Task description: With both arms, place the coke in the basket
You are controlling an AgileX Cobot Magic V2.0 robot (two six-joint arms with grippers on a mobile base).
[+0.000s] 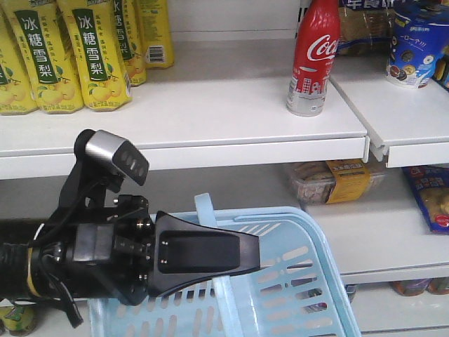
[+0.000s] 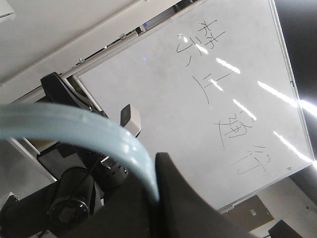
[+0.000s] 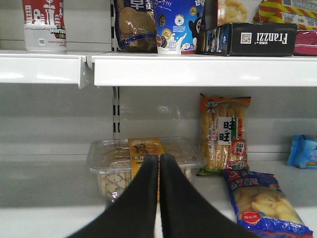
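Observation:
The coke [image 1: 313, 60], a red bottle with a silver base, stands upright on the upper white shelf; its base also shows in the right wrist view as the coke [image 3: 44, 27] at top left. Low in the front view hangs the light blue basket [image 1: 302, 281]. My left gripper [image 1: 245, 254] is shut on its handle [image 1: 210, 210]. In the left wrist view the handle [image 2: 99, 131] arcs into the left gripper [image 2: 154, 171] between the black fingers. My right gripper [image 3: 158, 158] is shut with nothing in it and points at the lower shelf, well below the coke.
Yellow pear-drink cartons [image 1: 91, 56] fill the upper shelf's left. A blue cup [image 3: 176, 25] and a Franzzi box [image 3: 252, 38] stand right of the coke. On the lower shelf are a clear snack box [image 3: 143, 158] and snack bags [image 3: 225, 134]. The left wrist view faces a whiteboard [image 2: 198, 99].

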